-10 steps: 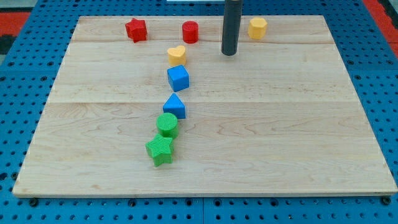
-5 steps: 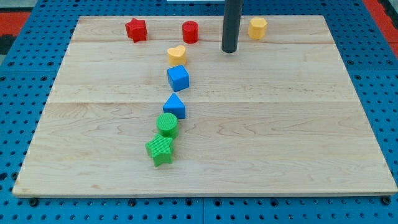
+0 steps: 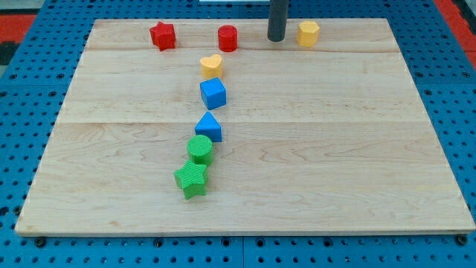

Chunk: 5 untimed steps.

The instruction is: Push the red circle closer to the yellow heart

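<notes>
While the dark rod stands upright near the view's top edge of the pale wooden desk (image 3: 335,149), my tip (image 3: 277,39) rests between the red circle, a short plastic cylinder (image 3: 227,38), and the yellow hexagon block (image 3: 308,33), nearer the hexagon and touching neither. No pincer shows on this arm; the rod ends plain and has hold of nothing. Taking the yellow heart block (image 3: 212,65) as the landmark, the red circle sits just above it and slightly toward the view's right, close by but apart. The red star block (image 3: 162,35) lies up and to the view's left of the heart, farther off than the circle. Just below the heart comes the blue cube (image 3: 213,93), then the blue triangle block (image 3: 209,127), then the green circle block (image 3: 200,149), and last the green star block (image 3: 192,179), which touches the green circle, forming a loose line running down the desk from the heart.
</notes>
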Each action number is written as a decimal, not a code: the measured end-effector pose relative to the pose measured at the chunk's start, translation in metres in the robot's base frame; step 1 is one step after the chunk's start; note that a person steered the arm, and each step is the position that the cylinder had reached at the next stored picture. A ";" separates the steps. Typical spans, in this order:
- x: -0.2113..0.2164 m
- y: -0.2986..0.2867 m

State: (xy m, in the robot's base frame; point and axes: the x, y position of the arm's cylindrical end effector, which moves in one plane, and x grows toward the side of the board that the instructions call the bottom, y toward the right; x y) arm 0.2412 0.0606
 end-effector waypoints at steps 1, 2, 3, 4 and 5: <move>-0.002 -0.020; -0.010 -0.044; -0.022 -0.081; -0.022 -0.118; -0.011 -0.114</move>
State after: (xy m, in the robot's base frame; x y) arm 0.2300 -0.0532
